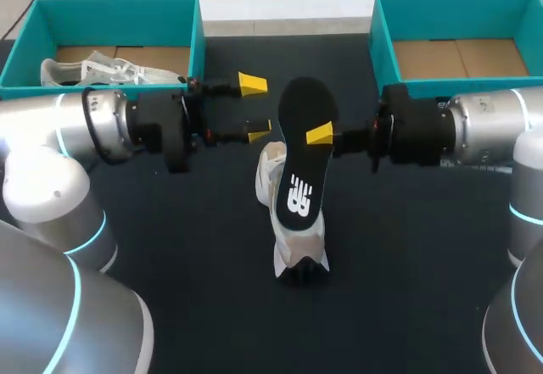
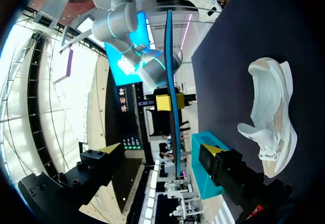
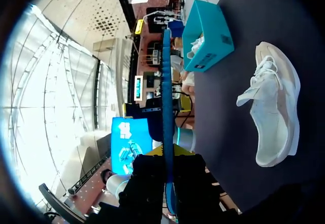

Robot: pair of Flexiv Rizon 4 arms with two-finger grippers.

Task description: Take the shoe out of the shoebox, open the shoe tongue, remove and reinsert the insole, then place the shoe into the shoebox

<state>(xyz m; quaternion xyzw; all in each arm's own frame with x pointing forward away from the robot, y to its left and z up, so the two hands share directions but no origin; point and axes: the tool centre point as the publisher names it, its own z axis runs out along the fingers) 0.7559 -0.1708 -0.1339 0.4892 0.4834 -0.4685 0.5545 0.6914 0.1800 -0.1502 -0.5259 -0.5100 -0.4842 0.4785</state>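
Evidently the insole (image 1: 297, 166) is out of the shoe (image 1: 293, 245), so reinsertion is judged to be the step in hand. The insole is pinched at one long edge by the right gripper (image 1: 321, 134) and is held in the air above the shoe, its dark broad face turned upward. The left gripper (image 1: 254, 105) is spread wide and holds nothing; it hangs just beside the insole's other edge, apart from it. The shoe rests on the dark surface (image 1: 204, 264) beneath the insole, apparently upright on its sole with the opening turned up.

For a clean reinsertion the shoe would best be steadied first, probably by the left gripper at the collar or heel, since a loose shoe is likely to be pushed along. The forefoot end should be led in at a shallow angle and slid toward the toe before the heel end is pressed down. A fold at the front is the likely fault.

The insole's long axis runs from the far side toward the robot, with the broad rounded end far and the printed end near. The shoe lies roughly along the same line. Its toe appears to point away, toward the shoebox (image 1: 379, 39), though this is not certain.
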